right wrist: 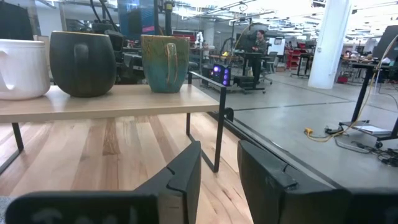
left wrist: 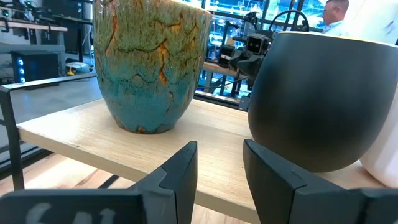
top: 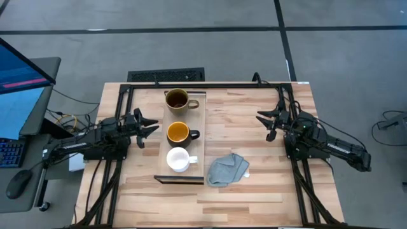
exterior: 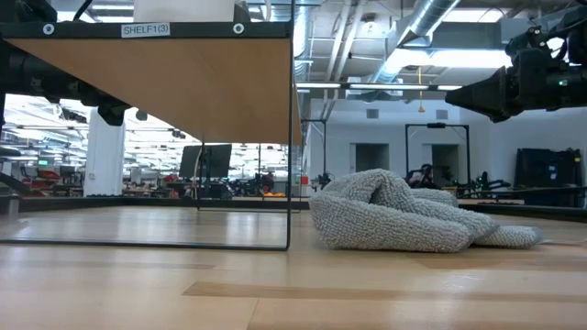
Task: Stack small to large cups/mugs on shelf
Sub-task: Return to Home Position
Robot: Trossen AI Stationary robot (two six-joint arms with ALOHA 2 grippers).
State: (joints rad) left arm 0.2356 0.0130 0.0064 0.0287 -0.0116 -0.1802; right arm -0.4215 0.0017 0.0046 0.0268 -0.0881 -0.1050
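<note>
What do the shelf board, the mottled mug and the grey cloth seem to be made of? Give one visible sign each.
Shelf board: pale wood, matt, with visible grain. Mottled mug: probably ceramic, glossy glaze with running brown and teal. Grey cloth: soft looped fabric, likely terry or microfibre, lying crumpled.

Floor: I see a grey floor (top: pixel 191 44) all round the table (top: pixel 254 191), crossed by dark lines.
Desk: beside the table I make out a monitor (top: pixel 19 70), keyboard (top: pixel 7 152) and mouse (top: pixel 18 183).
Ceiling: beyond the table, bare pipes (exterior: pixel 440 23) and bright lights.
Pillar: a white pillar (right wrist: pixel 333 40), well beyond the table.
</note>
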